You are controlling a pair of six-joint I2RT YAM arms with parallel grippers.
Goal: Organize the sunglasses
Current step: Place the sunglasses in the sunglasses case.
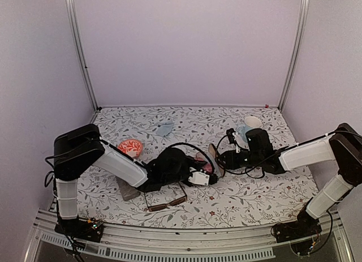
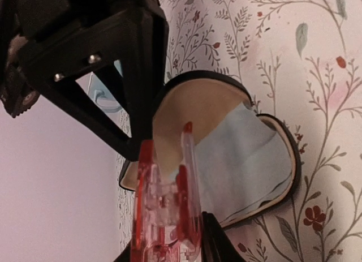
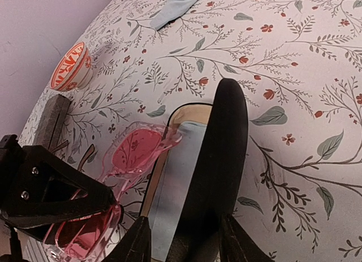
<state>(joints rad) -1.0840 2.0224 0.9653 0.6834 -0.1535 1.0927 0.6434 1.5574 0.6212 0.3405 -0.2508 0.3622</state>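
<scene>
The pink-red sunglasses point(image 2: 165, 211) are folded and held in my partly open left gripper point(image 2: 169, 248), tilted over the near edge of the open black oval case point(image 2: 271, 160), which has a beige lining and a blue cloth inside. In the right wrist view the pink sunglasses point(image 3: 133, 154) touch the case's rim beside the left gripper point(image 3: 51, 194). My right gripper point(image 3: 186, 242) is partly open around the case's raised black lid point(image 3: 226, 154). The brown-framed sunglasses point(image 1: 165, 203) lie on the table near the front, left of centre. Both grippers meet mid-table point(image 1: 210, 167).
A grey rectangular case point(image 1: 129, 189) lies under the left arm. An orange patterned bowl point(image 1: 130, 147) stands at the left. A blue cloth point(image 1: 165, 128) lies at the back. A white cup point(image 1: 253, 122) stands at the back right. The floral tablecloth point(image 1: 254, 200) covers the table.
</scene>
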